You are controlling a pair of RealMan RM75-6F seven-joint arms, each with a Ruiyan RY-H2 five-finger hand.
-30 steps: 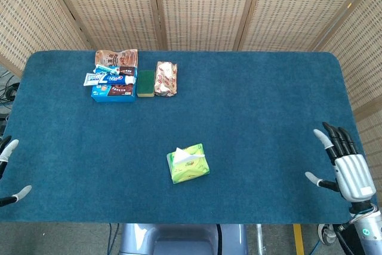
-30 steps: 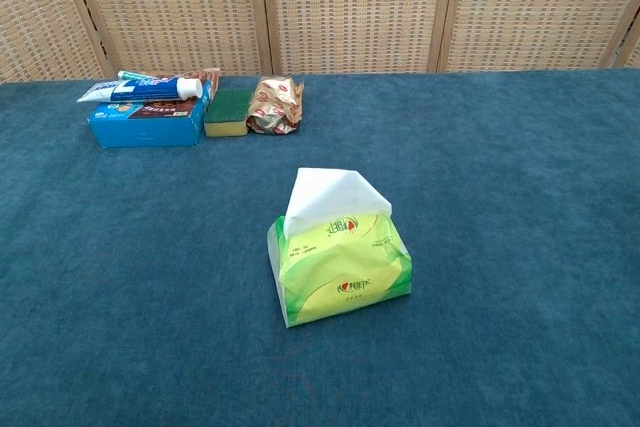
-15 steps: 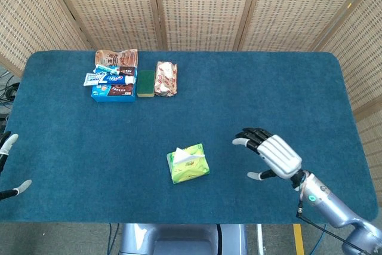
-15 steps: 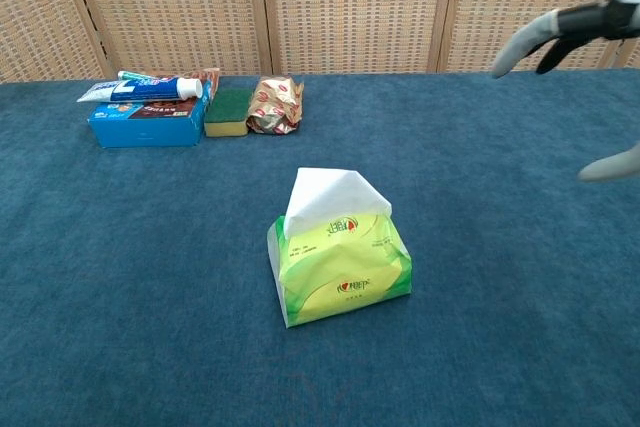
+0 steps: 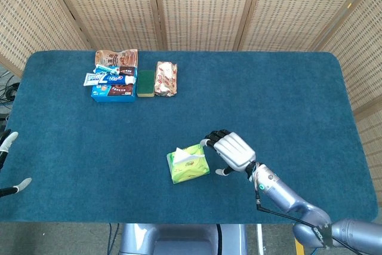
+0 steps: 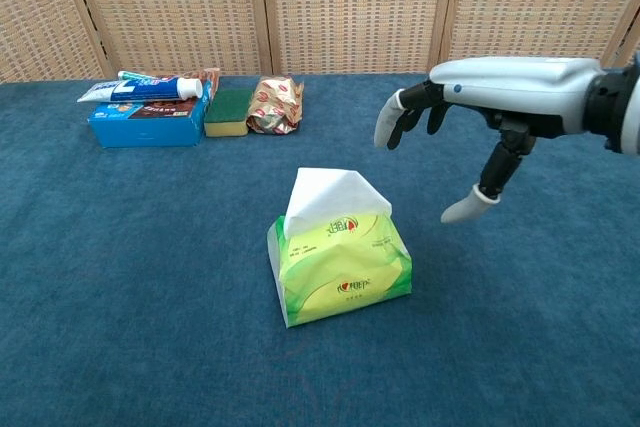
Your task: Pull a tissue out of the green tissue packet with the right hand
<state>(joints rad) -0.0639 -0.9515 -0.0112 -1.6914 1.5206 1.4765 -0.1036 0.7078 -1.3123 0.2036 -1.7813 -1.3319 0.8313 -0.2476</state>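
Woven cane screens back a blue carpeted tabletop [image 5: 268,94] on which the green tissue packet [image 5: 188,163] sits near the front edge, a white tissue [image 6: 330,194] standing up from its slot. Just to its right hovers the right hand [image 5: 231,151], palm down, fingers [image 6: 388,123] apart and curled toward the packet, holding nothing and not touching it. At the far left edge, only the tips of the left hand [image 5: 8,165] show, spread and empty. Toward the back left lie a blue box [image 5: 113,91] with a toothpaste tube [image 5: 113,78] on top, a green sponge [image 5: 145,83] and a wrapped snack [image 5: 166,79].
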